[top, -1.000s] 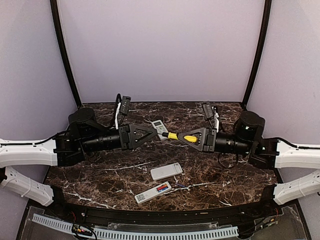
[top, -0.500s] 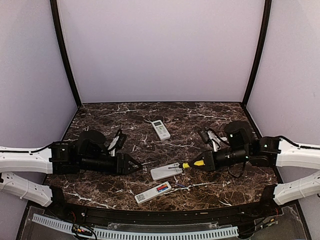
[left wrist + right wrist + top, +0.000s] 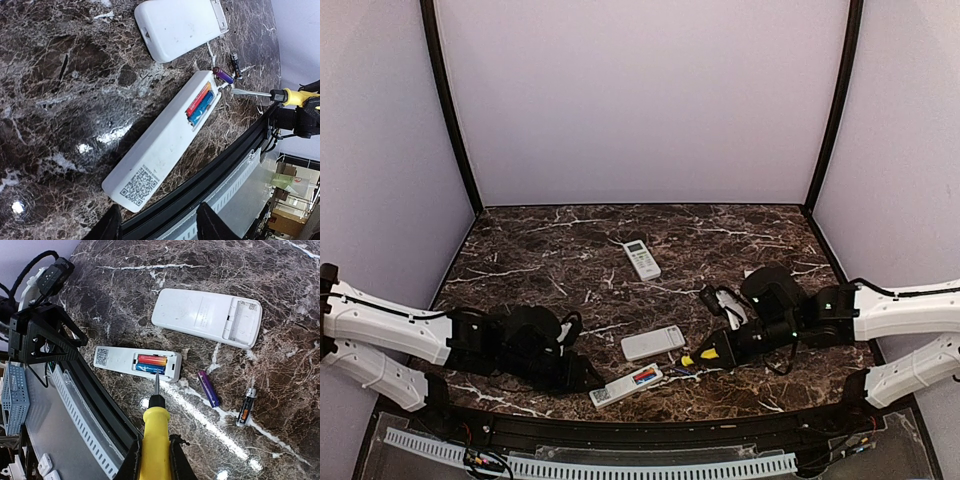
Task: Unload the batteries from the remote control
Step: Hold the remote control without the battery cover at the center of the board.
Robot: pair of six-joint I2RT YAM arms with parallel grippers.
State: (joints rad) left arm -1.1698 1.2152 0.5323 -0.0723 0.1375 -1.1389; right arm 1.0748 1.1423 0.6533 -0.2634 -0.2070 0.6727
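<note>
A white remote control [image 3: 626, 384] lies face down near the front edge with its compartment uncovered. In it sit two batteries, one red-orange [image 3: 152, 360] and one blue [image 3: 149, 368]; the left wrist view shows them too [image 3: 200, 102]. My right gripper [image 3: 154, 452] is shut on a yellow-handled screwdriver [image 3: 155, 432], whose tip hovers just off the remote's compartment end. My left gripper [image 3: 160, 225] is open just short of the remote's QR-code end [image 3: 137, 184], holding nothing. A purple battery [image 3: 208, 388] and a black battery [image 3: 246, 407] lie loose on the table right of the remote.
A second white remote [image 3: 653, 343] lies face down behind the first, its compartment open and empty. A third remote [image 3: 641, 258] rests face up farther back. The black front rail [image 3: 210, 170] runs right alongside the front remote. The table is dark marble [image 3: 520, 250].
Both arms have come down from mid-table to the front edge. The right one brought the screwdriver tip near the front remote's compartment; the left one dropped low beside that remote's left end.
</note>
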